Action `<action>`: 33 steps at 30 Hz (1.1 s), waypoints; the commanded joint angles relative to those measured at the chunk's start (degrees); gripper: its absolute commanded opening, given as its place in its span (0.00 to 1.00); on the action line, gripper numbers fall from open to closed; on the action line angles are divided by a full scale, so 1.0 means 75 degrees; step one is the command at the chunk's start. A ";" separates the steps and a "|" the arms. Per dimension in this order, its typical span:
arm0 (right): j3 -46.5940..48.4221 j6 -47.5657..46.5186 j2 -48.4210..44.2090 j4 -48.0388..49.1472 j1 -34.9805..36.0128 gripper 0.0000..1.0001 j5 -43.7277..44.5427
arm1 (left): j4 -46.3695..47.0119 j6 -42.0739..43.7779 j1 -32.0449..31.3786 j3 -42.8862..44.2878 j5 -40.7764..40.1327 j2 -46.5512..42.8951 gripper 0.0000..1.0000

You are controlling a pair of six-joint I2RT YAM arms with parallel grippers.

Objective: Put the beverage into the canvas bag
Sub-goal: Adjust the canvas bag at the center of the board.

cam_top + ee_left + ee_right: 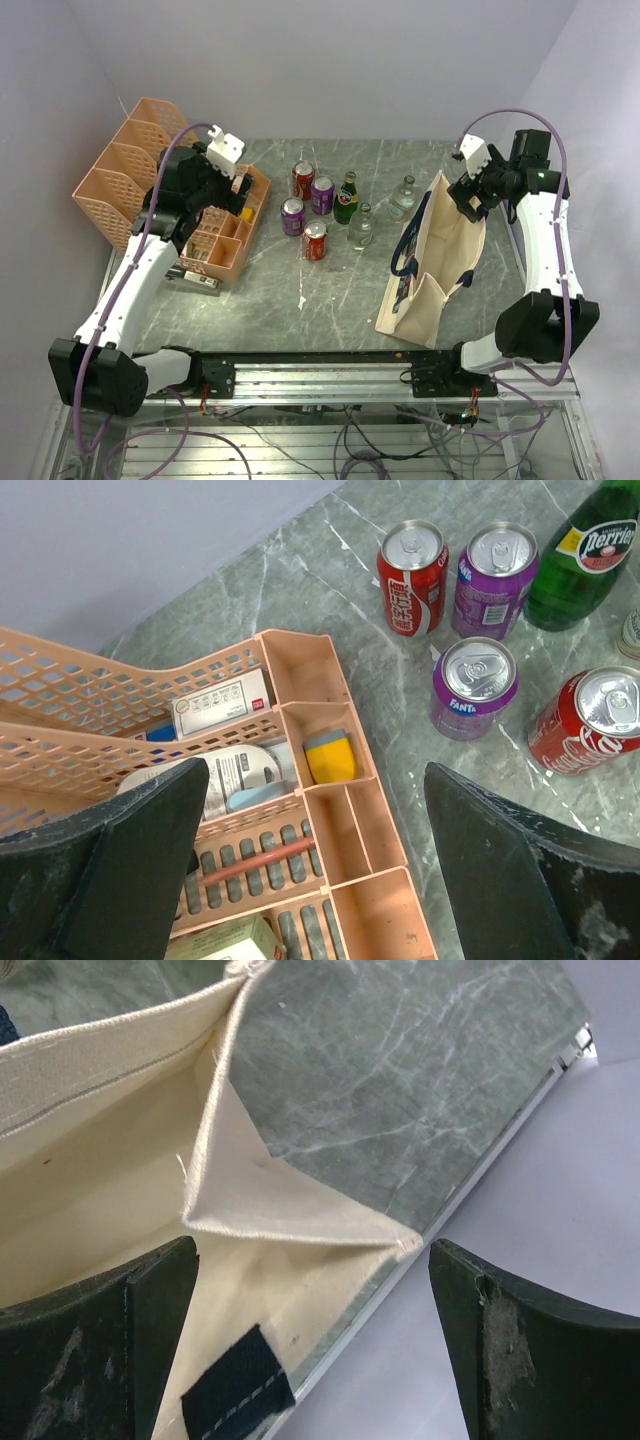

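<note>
Bottles (361, 225), apparently glass, stand between cans (315, 240) and bag (440, 250).

The top view looks steeply down from 6 o'clock over the whole worktop (330, 290). The left wrist view hangs close above the orange tray (300, 645) at 9 o'clock, and the right wrist view close above the canvas bag (110, 1190) at 3 o'clock.

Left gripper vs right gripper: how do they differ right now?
The left gripper hangs over the orange tray, with the cans just beside it. The right gripper hangs over the open mouth of the canvas bag. The left gripper is across the table from the bag, while the right gripper is right at it. Shared: both are open and empty.
</note>
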 commanded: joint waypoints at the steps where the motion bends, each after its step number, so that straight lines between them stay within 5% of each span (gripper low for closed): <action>1: 0.0282 -0.0868 0.0329 -0.0369 0.0230 0.99 -0.0243 | 0.0288 0.0322 -0.0106 0.0030 0.0434 0.0155 1.00; 5: 0.0544 -0.0936 0.0770 -0.0534 0.0408 0.95 -0.0306 | 0.0338 0.0353 -0.0181 0.0123 0.0503 0.0333 1.00; 16: 0.0535 0.0468 0.1099 0.0319 0.0392 0.48 0.0006 | 0.0433 0.0531 -0.0894 0.0260 0.0515 0.0922 0.99; 27: 0.0627 0.2088 0.1424 0.0819 0.0392 0.40 0.0874 | 0.0604 0.0627 -0.2513 0.0727 0.0280 0.1817 0.97; 33: 0.1106 0.2326 0.1857 0.0809 0.0391 0.41 0.1577 | 0.0798 -0.0014 -0.2688 0.0736 0.0255 0.1924 0.98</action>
